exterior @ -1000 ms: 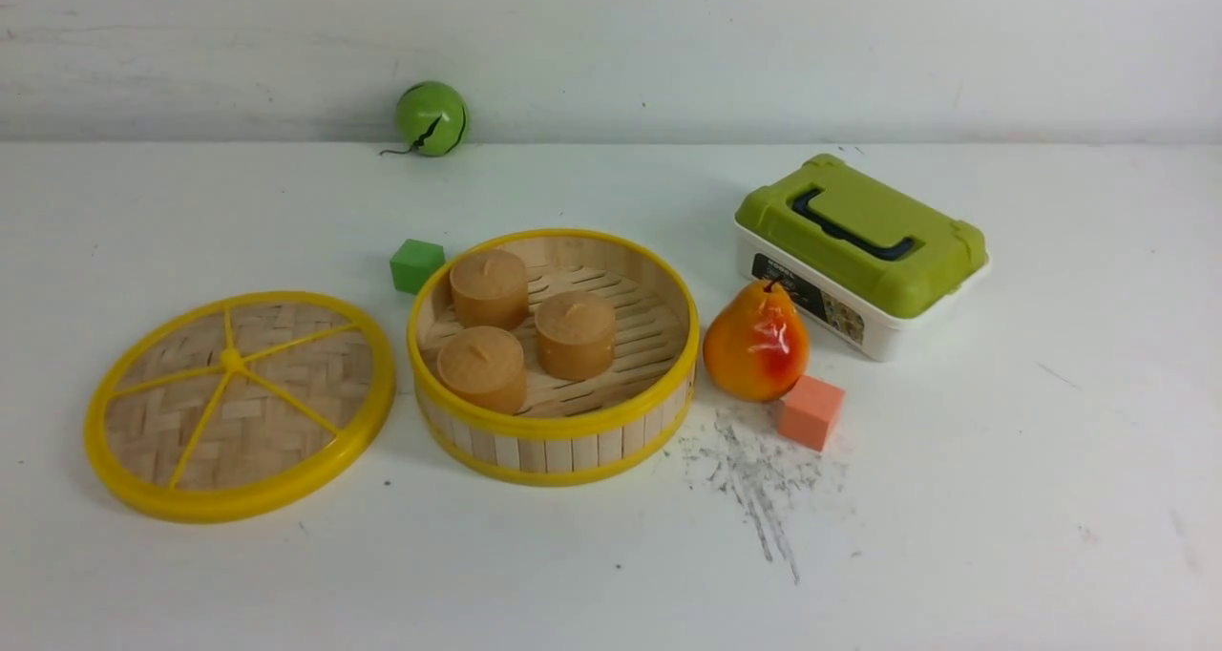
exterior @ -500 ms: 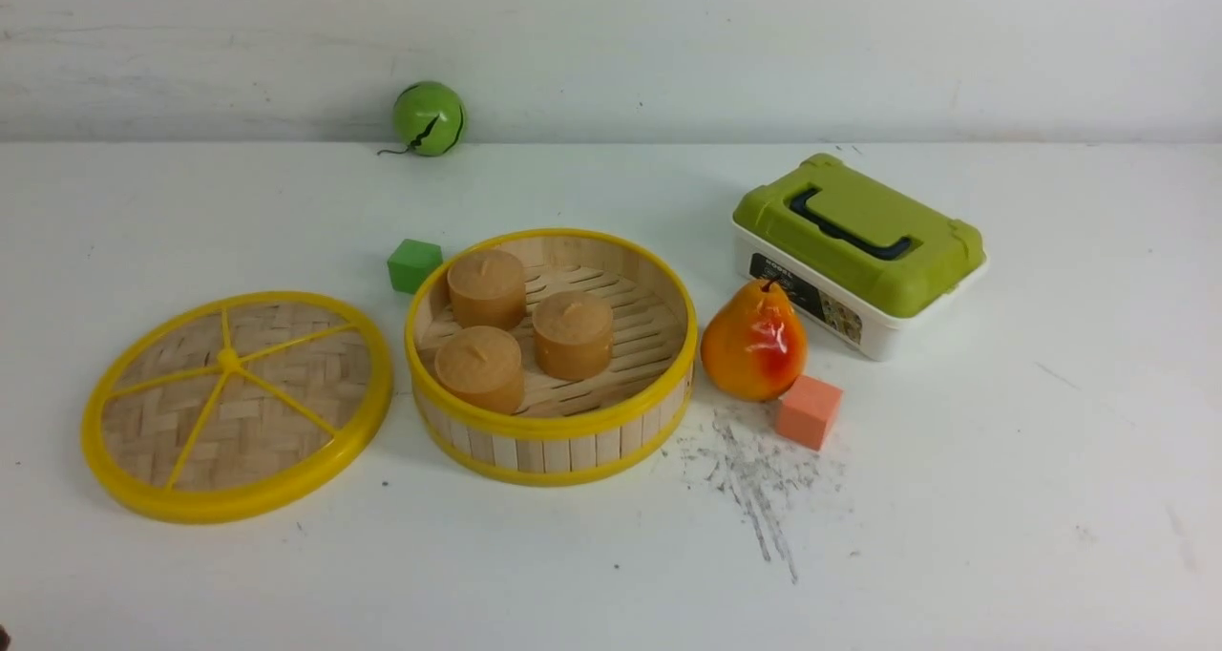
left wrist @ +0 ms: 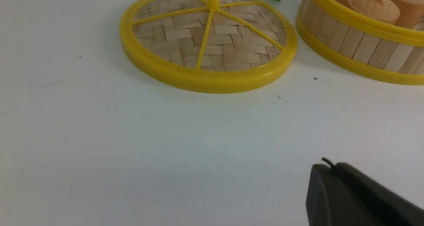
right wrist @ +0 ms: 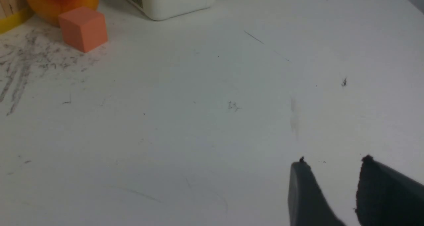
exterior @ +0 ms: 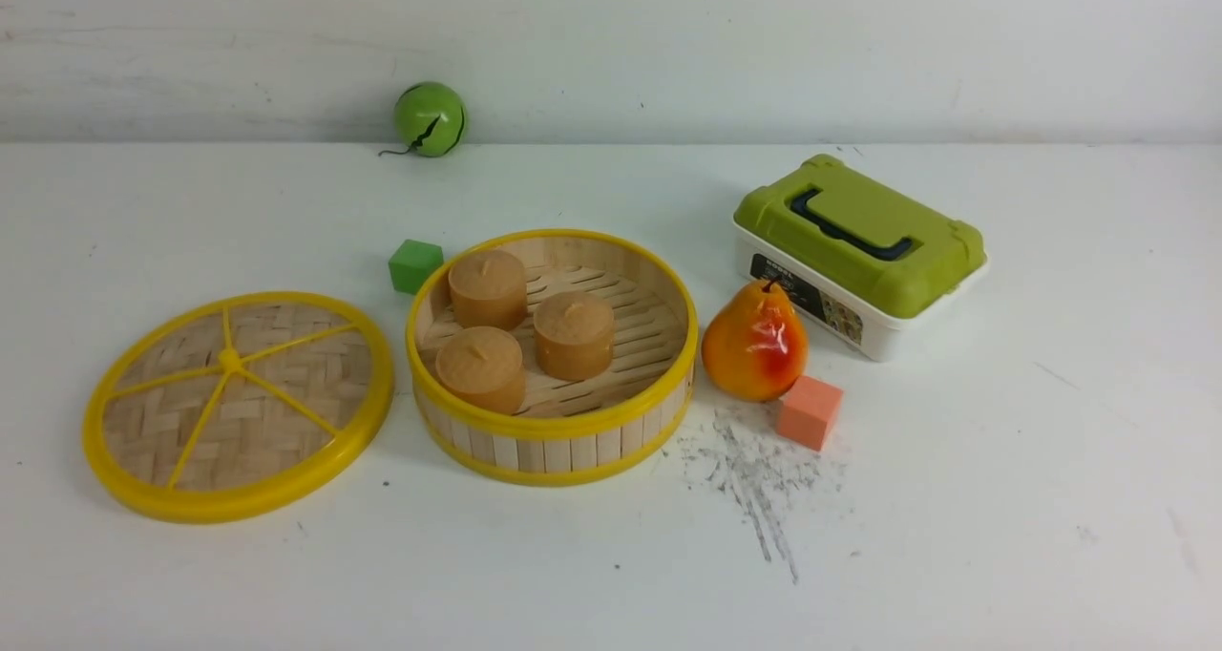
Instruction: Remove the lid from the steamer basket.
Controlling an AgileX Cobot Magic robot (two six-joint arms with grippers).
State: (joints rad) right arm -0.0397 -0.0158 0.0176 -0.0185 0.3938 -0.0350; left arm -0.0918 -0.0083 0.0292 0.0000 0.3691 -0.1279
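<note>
The lid [exterior: 238,406] lay flat on the counter [exterior: 955,498], off and just left of the steamer basket [exterior: 553,356], a narrow gap between rims. Wide bare counter lay in front of the basket. In the basket: three brown cakes [exterior: 574,334]. Right of it: one pear [exterior: 755,342], one orange cube [exterior: 810,412], one green-lidded box [exterior: 859,253]. Behind-left: one green cube [exterior: 415,265]. Left gripper [left wrist: 357,193]: both fingers visible, jaws shut. Right gripper [right wrist: 333,168]: jaws slightly apart, empty.

text: none legible | white box [exterior: 883,331] label: print apparently too small to read
</note>
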